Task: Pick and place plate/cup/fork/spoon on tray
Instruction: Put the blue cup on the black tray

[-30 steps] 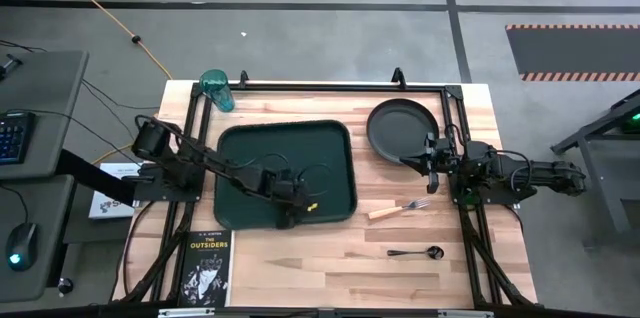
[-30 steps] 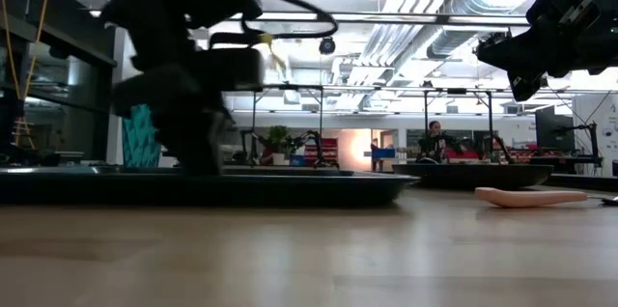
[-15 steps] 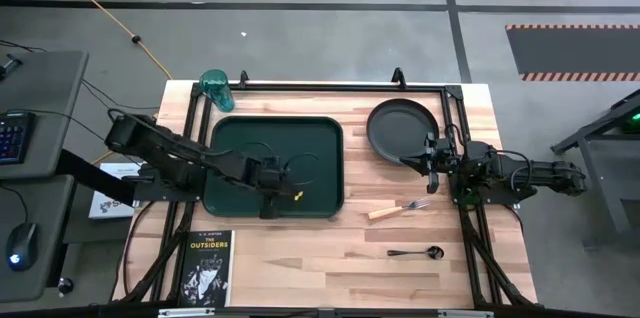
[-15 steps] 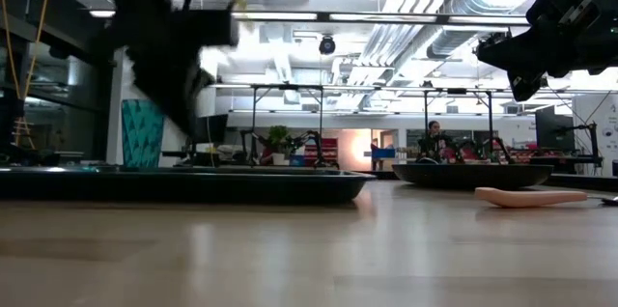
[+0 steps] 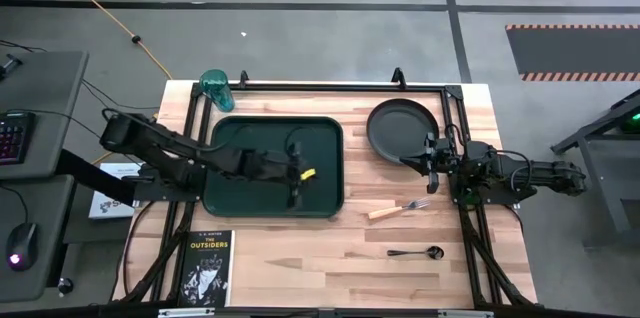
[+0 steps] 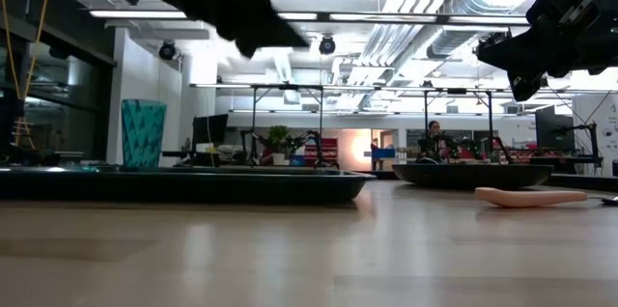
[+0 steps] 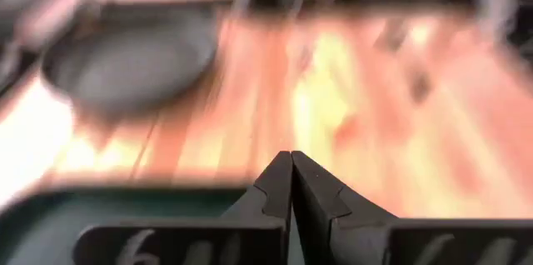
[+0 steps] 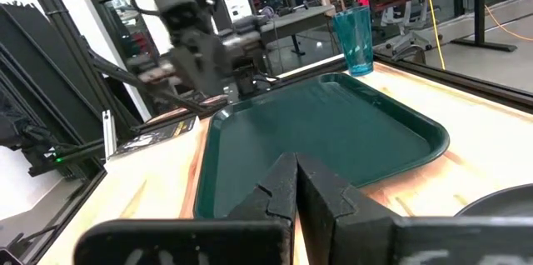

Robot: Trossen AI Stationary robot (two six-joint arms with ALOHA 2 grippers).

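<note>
The dark green tray (image 5: 250,193) lies flat at the table's left middle and also shows in the right wrist view (image 8: 333,132). My left gripper (image 5: 296,182) is shut and empty, raised above the tray's right half (image 6: 280,35). The teal cup (image 5: 215,89) stands upright behind the tray's far left corner. The dark plate (image 5: 400,128) lies at the far right. My right gripper (image 5: 430,161) is shut and empty, hovering high (image 6: 521,56) by the plate's near right rim. The tan-handled fork (image 5: 397,209) and the dark spoon (image 5: 416,253) lie flat nearer the front.
A black book with white lettering (image 5: 207,266) lies at the near left corner. A black metal frame (image 5: 330,89) runs along the table's edges. Bare wood lies between the tray and the fork and along the near edge.
My left gripper, low at the tray's near edge, went toward the table's left edge and the tray slid that way with it. The gripper then rose clear of the tray and went toward the right and far edges over it. My right arm kept still.
</note>
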